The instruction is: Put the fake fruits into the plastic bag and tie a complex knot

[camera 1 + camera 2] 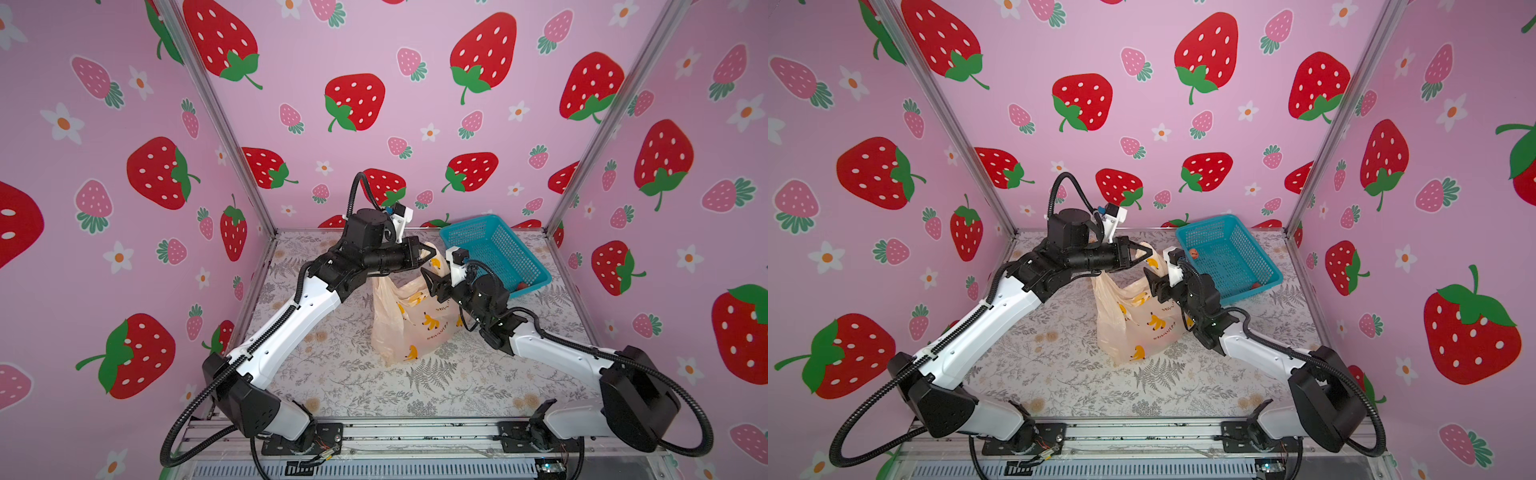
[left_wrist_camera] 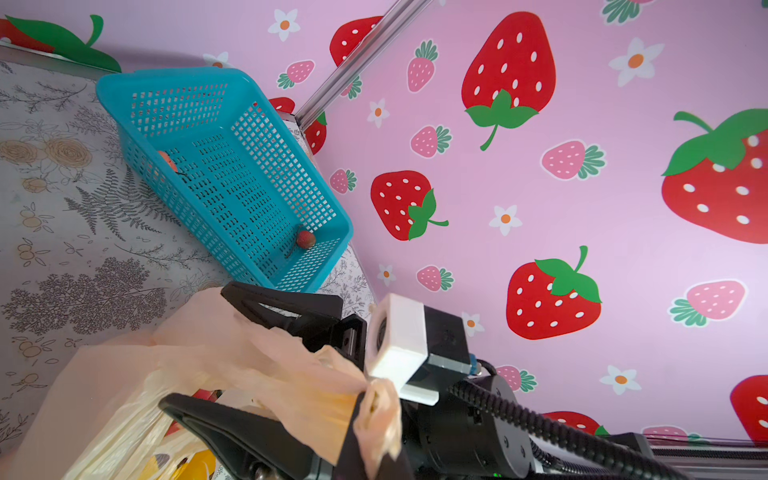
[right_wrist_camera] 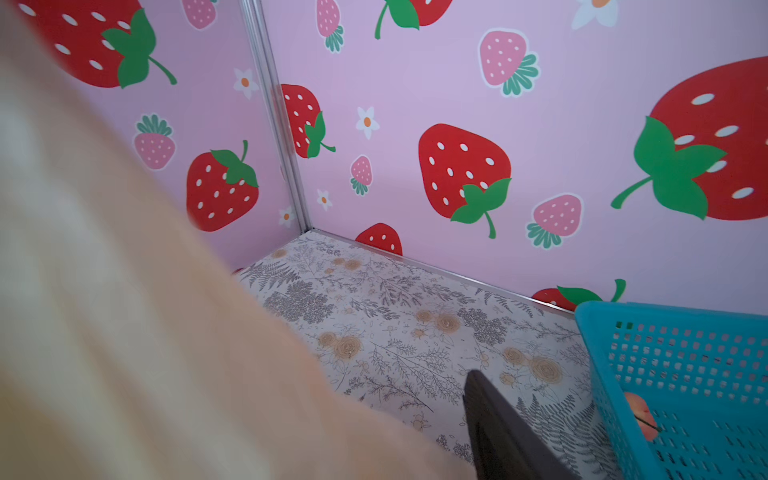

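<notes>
The peach plastic bag [image 1: 411, 320] [image 1: 1133, 320] printed with bananas stands mid-table. My left gripper [image 1: 428, 251] [image 1: 1148, 253] is shut on a bunched handle of the bag [image 2: 291, 374], holding it up; the pinch shows in the left wrist view at the gripper [image 2: 368, 415]. My right gripper [image 1: 432, 282] [image 2: 193, 345] is open, its fingers spread either side of the bag's rim. One of its fingers [image 3: 498, 432] shows; the bag [image 3: 124, 332] hides the other. A red fake fruit [image 2: 306, 240] [image 1: 521, 286] and a pale orange one [image 2: 167, 160] [image 1: 1192, 252] [image 3: 640, 411] lie in the basket. A bit of red [image 2: 203, 395] shows inside the bag.
A blue mesh basket [image 1: 494, 249] [image 1: 1229, 249] sits tilted at the back right, close behind my right wrist. The floral table cover [image 1: 415, 386] is bordered by strawberry-print walls on three sides, with a metal rail along the front edge.
</notes>
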